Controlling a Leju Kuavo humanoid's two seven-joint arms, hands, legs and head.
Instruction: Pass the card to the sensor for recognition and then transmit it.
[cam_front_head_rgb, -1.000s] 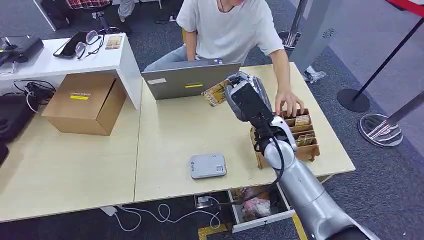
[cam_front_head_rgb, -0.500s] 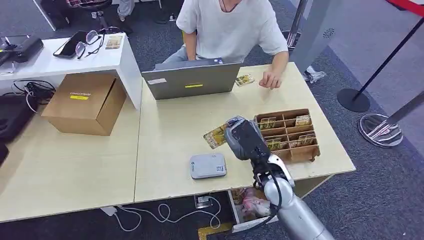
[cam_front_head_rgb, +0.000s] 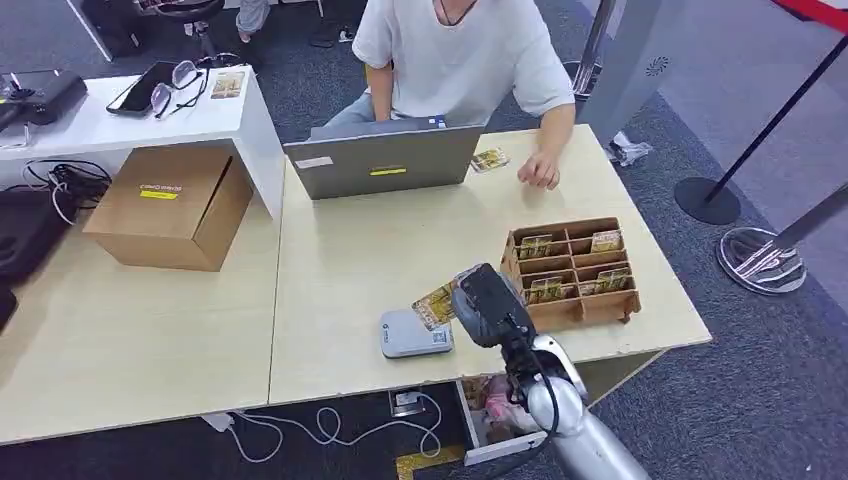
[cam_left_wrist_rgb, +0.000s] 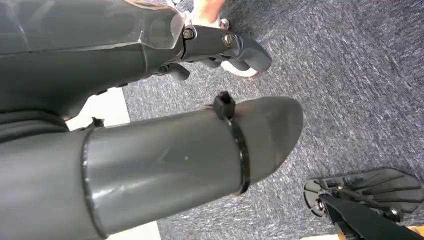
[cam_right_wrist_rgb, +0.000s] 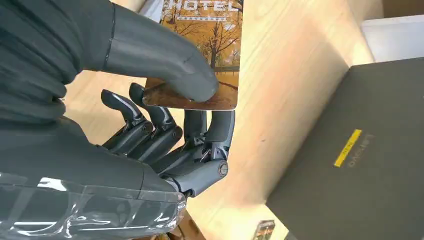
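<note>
card held at the sensor's edge

card (cam_front_head_rgb: 436, 304), an orange hotel key card, sits pinched in the right hand (cam_front_head_rgb: 487, 305) just below the middle of the head view; the right wrist view shows the thick thumb (cam_right_wrist_rgb: 165, 57) pressing on its face with the darker fingers (cam_right_wrist_rgb: 207, 122) under it. in the head view its far end overlaps the upper right corner of the grey sensor (cam_front_head_rgb: 414, 332), lying flat near the table's (cam_front_head_rgb: 340, 260) front edge, lower centre. whether card and sensor touch cannot be told. the left hand (cam_left_wrist_rgb: 225, 47) hangs over carpet, fingers curled in on nothing.

the step in hand looks like the reading at the sensor. next, probably: bring the card squarely over the sensor's top, then carry it across for handing over, likely toward the person (cam_front_head_rgb: 455, 50) at upper centre. right of the hand stands a wooden card tray (cam_front_head_rgb: 600, 300); farther back a laptop (cam_front_head_rgb: 385, 160).
</note>
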